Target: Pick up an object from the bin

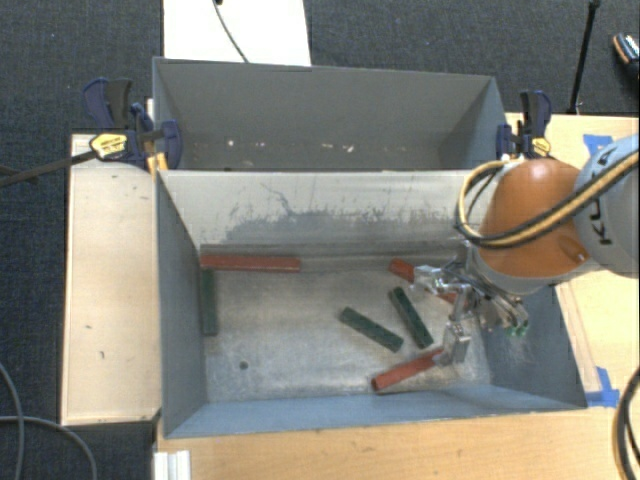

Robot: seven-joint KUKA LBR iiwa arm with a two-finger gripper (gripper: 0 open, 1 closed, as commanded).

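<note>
Now, the end effector [457,346] sits low in the grey bin [300,208], its tip right at the near end of a flat red bar [408,372] that slants away to its left along the front wall. Open or closed? Cannot tell. Just left of it lies a dark green bar [411,316], with a second green bar [370,329] further left. A short red piece [402,268] lies behind it. Well off to its left are a long red bar [250,262] and a green stick [207,301].
</note>
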